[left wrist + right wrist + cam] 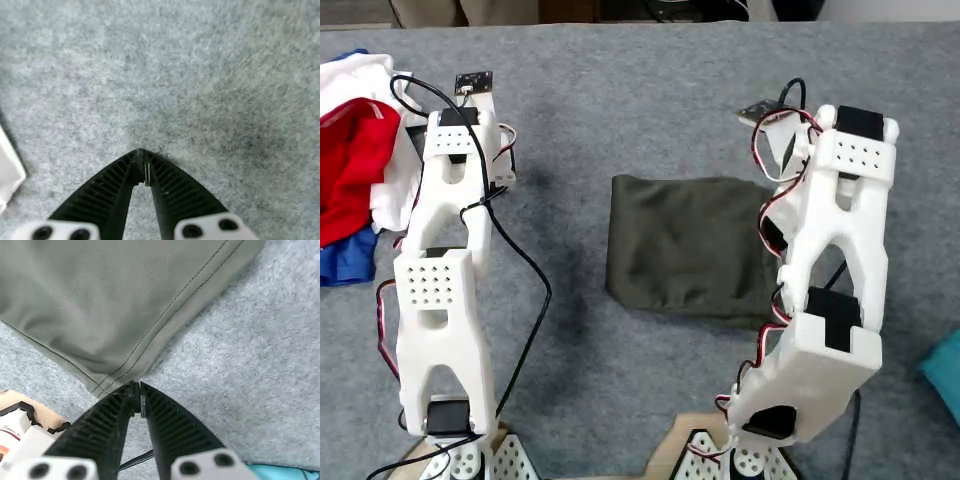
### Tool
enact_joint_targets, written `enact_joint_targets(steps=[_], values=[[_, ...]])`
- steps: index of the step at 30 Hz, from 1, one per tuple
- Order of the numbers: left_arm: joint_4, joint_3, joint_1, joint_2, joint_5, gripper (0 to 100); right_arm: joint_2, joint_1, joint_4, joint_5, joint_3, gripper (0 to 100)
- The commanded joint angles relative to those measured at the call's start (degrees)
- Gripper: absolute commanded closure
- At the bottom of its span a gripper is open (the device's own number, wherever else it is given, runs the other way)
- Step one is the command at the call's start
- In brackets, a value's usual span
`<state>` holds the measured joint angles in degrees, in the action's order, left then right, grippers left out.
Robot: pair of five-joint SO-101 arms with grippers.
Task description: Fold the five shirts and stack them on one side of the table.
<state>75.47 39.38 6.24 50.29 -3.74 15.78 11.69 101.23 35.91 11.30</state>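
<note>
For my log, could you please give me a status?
Left hand shut over table. Right hand shut at edge of folded olive shirt. Unfolded pile beside left arm.

A: What covers the table (620,90)?
B: Grey felt-like cloth, fuzzy and matt.
A: And the olive shirt (685,245)?
B: Smooth woven cloth, matt, stitched hems.
A: The arms?
B: The left arm (440,300) and right arm (840,200) are white matt plastic; the left tool (142,167) and right tool (136,390) are black plastic, ribbed inside. The base plate (670,445) looks like bare wood.
</note>
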Motion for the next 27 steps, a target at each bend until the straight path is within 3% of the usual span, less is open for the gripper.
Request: enact_joint_targets(steps=[1,15,27], values=[[-1.2,1.5,-2.2,-0.1,-0.4,98,-3.5,0.3,-0.1,-0.3,-0.2,99.0],[-1.2,1.8,-2.2,-0.1,-0.4,98,-4.5,-1.0,0.7,-0.3,-1.7,99.0],[-1.2,1.6,-2.2,-0.1,-0.4,98,-18.2,-1.3,-8.2,0.1,-18.6,99.0]])
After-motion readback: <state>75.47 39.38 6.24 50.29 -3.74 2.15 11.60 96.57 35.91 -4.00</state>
